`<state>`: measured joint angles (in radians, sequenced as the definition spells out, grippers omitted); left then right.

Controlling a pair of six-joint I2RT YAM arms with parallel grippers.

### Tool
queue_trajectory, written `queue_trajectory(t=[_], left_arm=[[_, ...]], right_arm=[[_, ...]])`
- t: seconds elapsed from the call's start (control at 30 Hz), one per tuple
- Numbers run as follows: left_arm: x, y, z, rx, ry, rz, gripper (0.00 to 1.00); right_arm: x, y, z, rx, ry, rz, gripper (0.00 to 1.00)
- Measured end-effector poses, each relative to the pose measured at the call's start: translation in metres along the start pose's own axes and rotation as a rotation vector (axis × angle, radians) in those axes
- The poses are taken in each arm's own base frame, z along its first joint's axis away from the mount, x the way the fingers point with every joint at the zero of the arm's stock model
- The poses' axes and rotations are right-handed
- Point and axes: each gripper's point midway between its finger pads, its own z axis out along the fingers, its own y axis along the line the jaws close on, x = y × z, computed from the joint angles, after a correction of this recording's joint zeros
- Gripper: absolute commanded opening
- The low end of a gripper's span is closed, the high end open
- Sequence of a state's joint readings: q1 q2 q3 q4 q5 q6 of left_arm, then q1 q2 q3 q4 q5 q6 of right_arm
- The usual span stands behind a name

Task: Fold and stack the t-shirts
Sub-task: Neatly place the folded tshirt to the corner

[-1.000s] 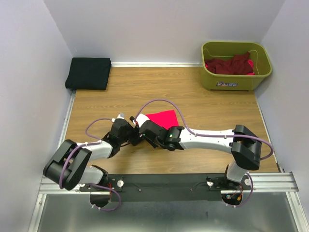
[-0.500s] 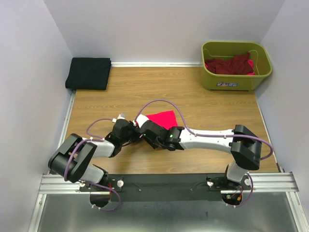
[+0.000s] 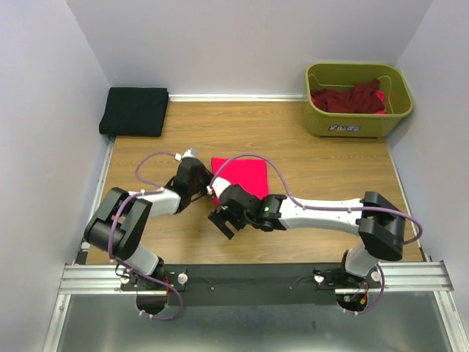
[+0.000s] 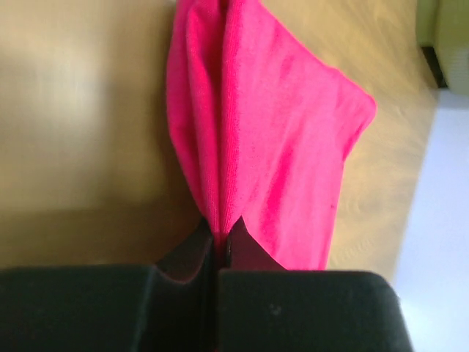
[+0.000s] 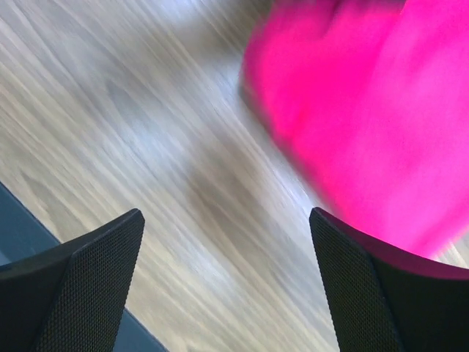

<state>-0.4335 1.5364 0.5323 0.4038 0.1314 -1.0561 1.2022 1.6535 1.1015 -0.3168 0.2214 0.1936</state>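
Right-wrist view blurred, right fingers (image 5: 80,279) wide apart, empty, left fingers (image 4: 185,260) pinching pink t-shirt (image 4: 286,132)

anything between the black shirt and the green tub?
Nothing. The top view shows only bare wooden table between the black shirt and the green tub.

Parted fingers (image 5: 80,279) — blurry, probably pink t-shirt (image 5: 366,110)
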Motion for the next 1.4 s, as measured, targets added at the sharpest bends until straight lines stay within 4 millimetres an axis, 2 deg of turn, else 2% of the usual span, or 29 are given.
queue_trajectory(t=[0.1,0.2,0.37,0.4,0.43,0.63,0.7,0.83,1.0,1.23,1.4], left_arm=[[-0.033,-0.007,0.011,-0.037,-0.047,0.098,0.00],[-0.075,-0.013,0.022,-0.089,-0.103,0.204,0.00],[-0.143,-0.005,0.032,-0.196,-0.179,0.362,0.00],[-0.150,-0.004,0.033,-0.209,-0.184,0.385,0.00],[-0.170,-0.003,0.036,-0.234,-0.204,0.435,0.00],[-0.246,-0.001,0.046,-0.361,-0.272,0.651,0.00],[-0.279,-0.003,0.050,-0.406,-0.311,0.715,0.00],[-0.317,0.004,0.054,-0.482,-0.330,0.810,0.00],[-0.353,0.016,0.051,-0.549,-0.335,0.888,0.00],[-0.409,0.025,0.030,-0.603,-0.357,0.958,0.00],[-0.440,0.027,0.009,-0.591,-0.376,0.979,0.00]], right_arm=[[0.008,-0.008,-0.012,0.021,0.003,0.019,1.00],[0.011,-0.024,-0.027,0.056,0.000,0.071,1.00],[0.019,-0.075,-0.056,0.175,-0.003,0.213,1.00],[0.020,-0.083,-0.059,0.194,-0.004,0.232,1.00],[0.024,-0.096,-0.066,0.231,-0.002,0.261,1.00],[0.039,-0.121,-0.078,0.306,0.041,0.303,1.00],[0.043,-0.127,-0.080,0.324,0.058,0.304,1.00],[0.046,-0.139,-0.084,0.360,0.081,0.293,1.00],[0.039,-0.151,-0.088,0.386,0.077,0.292,1.00],[0.033,-0.163,-0.089,0.409,0.095,0.294,1.00],[0.030,-0.168,-0.083,0.418,0.117,0.297,1.00]])
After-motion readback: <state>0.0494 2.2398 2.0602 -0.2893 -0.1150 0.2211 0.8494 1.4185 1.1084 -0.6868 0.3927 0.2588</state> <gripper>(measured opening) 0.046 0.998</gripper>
